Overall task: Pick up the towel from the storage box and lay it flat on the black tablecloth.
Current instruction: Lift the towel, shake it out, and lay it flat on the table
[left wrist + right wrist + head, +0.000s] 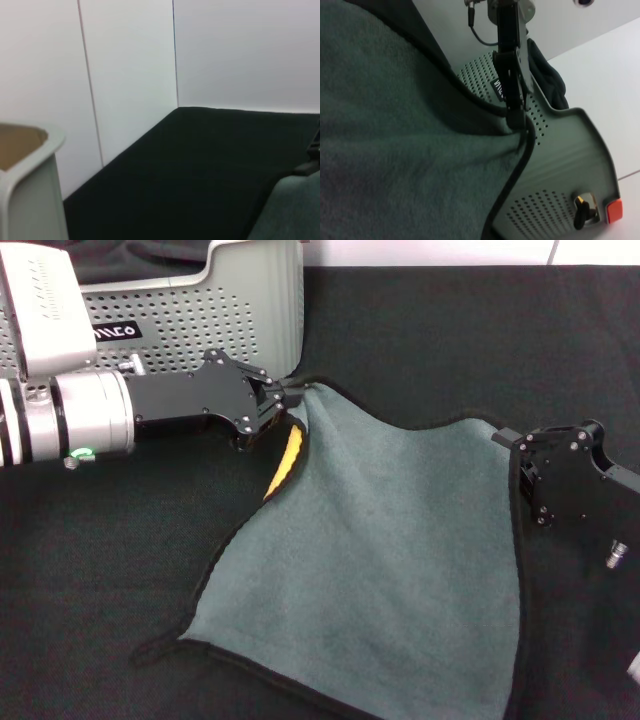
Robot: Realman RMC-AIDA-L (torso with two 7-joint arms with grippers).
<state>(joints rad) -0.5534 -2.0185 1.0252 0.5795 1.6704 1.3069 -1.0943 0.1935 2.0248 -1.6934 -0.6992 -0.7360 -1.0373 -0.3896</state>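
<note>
The grey-green towel (pixel 390 550) with a black trim hangs stretched between both grippers, and its lower edge rests on the black tablecloth (pixel 450 330). My left gripper (pixel 287 395) is shut on the towel's far-left corner, just in front of the storage box (pixel 200 300). A fold of the orange-yellow reverse (pixel 288 458) shows below that corner. At the right, my right gripper (pixel 505 437) is shut on the towel's other upper corner. The right wrist view shows the towel (pixel 395 130) close up, with the left gripper (pixel 517 115) pinching its corner before the storage box (pixel 560 165).
A black fabric bundle (pixel 547 75) lies inside the storage box. The box rim (pixel 30 160) and white wall panels (pixel 130 75) bound the far left side. Open tablecloth (pixel 200 165) stretches behind and beside the towel.
</note>
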